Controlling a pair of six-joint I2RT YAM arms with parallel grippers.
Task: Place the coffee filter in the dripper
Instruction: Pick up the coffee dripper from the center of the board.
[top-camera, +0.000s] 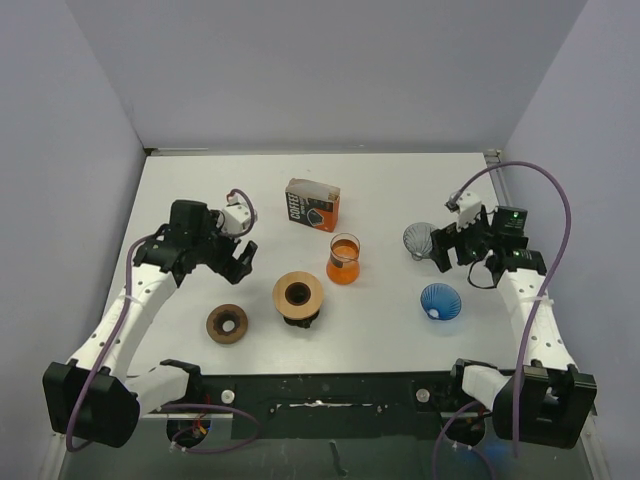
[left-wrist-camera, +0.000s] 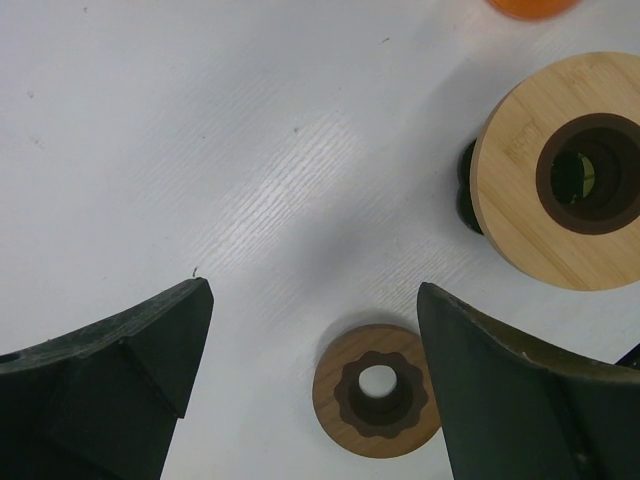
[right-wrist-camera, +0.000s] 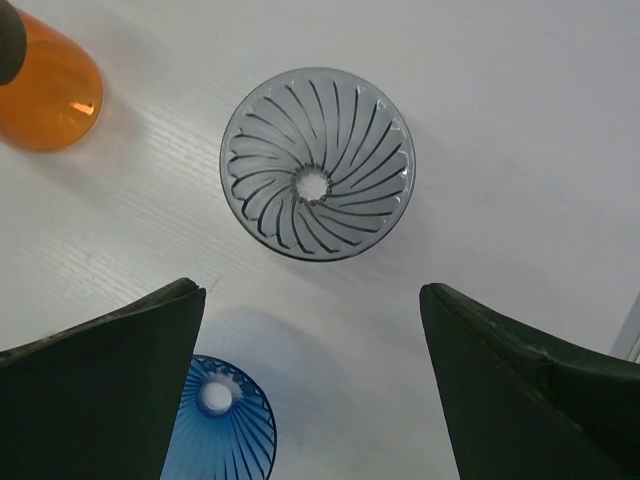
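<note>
Both pairs of jaws gape wide, holding nothing. Nearest on the counter's right side sits a blue dripper (top-camera: 440, 301), then a grey dripper (right-wrist-camera: 317, 163) beneath the right jaws. No loose filter shows; likely it's inside the far coffee filter box (top-camera: 313, 205), and being light, floppy paper it is best pinched at its rim.

The top external camera looks down from above and behind, far enough to hold the whole table (top-camera: 400, 190), with the arm bases (top-camera: 90, 400) at 6 o'clock. The left wrist camera faces straight down, close to the tabletop, and shares with that view the wooden stand (left-wrist-camera: 520, 190) at 2 o'clock and the wooden ring (left-wrist-camera: 376, 392) at 5 o'clock. The right wrist camera, equally close, shares the grey dripper (right-wrist-camera: 317, 163) toward 12 o'clock, the blue dripper (right-wrist-camera: 222, 420) at 7 o'clock and the orange flask (right-wrist-camera: 50, 95) at 10 o'clock.
</note>
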